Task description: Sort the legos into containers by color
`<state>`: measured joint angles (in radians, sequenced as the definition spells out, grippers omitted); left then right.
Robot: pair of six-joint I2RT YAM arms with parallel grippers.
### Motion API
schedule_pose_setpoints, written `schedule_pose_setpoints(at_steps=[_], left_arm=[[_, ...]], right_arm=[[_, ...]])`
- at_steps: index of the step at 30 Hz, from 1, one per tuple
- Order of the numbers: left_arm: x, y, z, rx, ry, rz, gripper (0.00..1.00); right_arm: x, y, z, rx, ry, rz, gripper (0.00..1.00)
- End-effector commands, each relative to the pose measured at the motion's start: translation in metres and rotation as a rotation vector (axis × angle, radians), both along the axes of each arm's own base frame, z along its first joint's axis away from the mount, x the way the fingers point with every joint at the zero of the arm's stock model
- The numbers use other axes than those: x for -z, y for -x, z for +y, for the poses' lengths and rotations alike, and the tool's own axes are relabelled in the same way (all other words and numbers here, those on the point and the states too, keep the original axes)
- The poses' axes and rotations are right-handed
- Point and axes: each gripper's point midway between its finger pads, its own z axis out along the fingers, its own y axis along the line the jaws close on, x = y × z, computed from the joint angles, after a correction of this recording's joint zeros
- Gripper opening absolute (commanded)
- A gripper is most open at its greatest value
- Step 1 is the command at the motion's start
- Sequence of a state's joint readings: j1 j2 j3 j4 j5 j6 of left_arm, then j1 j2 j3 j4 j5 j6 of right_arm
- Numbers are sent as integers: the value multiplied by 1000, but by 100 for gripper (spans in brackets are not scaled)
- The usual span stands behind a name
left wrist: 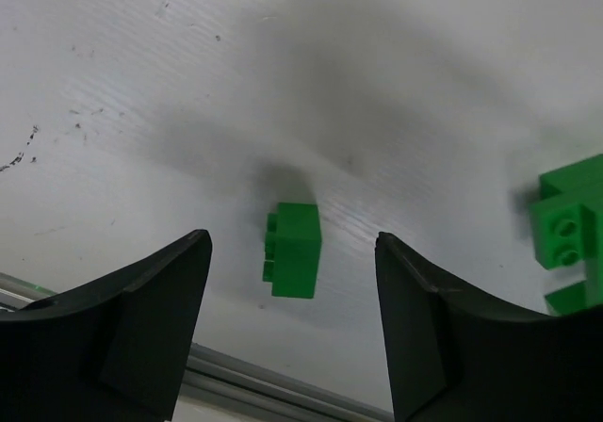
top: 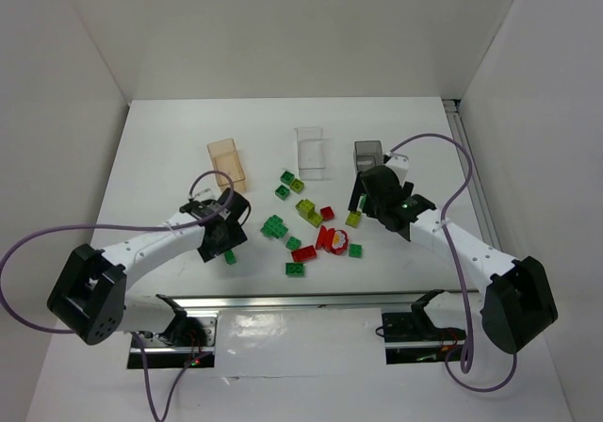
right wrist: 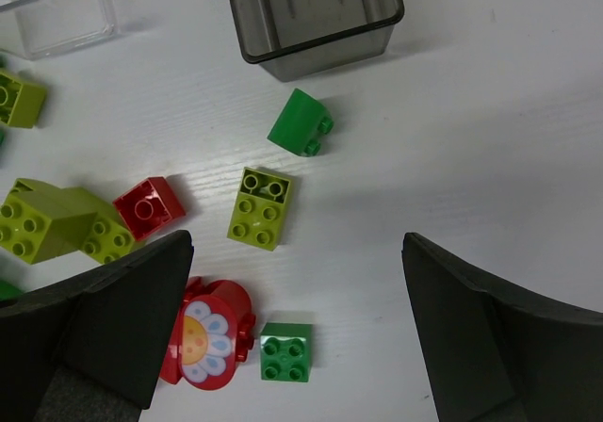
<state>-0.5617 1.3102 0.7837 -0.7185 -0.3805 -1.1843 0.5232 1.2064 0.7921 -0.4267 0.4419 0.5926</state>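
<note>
My left gripper (top: 226,241) is open and low over the table. A small green lego (left wrist: 294,250) lies on its side between its fingers, untouched; it also shows in the top view (top: 230,257). My right gripper (top: 364,203) is open and empty above the pile, in front of the smoky grey bin (right wrist: 316,12). Below it lie a yellow-green lego (right wrist: 261,207), a green lego on its side (right wrist: 301,123), a square green lego (right wrist: 286,351), a red lego (right wrist: 149,206) and the round red flower piece (right wrist: 207,332). The orange bin (top: 226,163) and clear bin (top: 311,151) stand at the back.
More green legos (top: 274,225) lie mid-table, with others (top: 289,183) near the clear bin. A metal rail (top: 311,301) runs along the near edge, close to the left gripper. White walls enclose the table on three sides.
</note>
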Motion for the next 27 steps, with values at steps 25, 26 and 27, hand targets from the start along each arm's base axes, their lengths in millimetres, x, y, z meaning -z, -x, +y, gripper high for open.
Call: schedule_pose_setpoints(at_steps=[25, 26, 27], left_arm=[[-102, -133, 13, 83, -52, -274, 17], [-96, -143, 16, 91, -73, -250, 17], [-109, -159, 17, 81, -69, -281, 17]], right_arm=[[-25, -16, 4, 4, -5, -71, 99], [-20, -14, 2, 10, 13, -54, 99], [-24, -15, -1, 19, 22, -58, 99]])
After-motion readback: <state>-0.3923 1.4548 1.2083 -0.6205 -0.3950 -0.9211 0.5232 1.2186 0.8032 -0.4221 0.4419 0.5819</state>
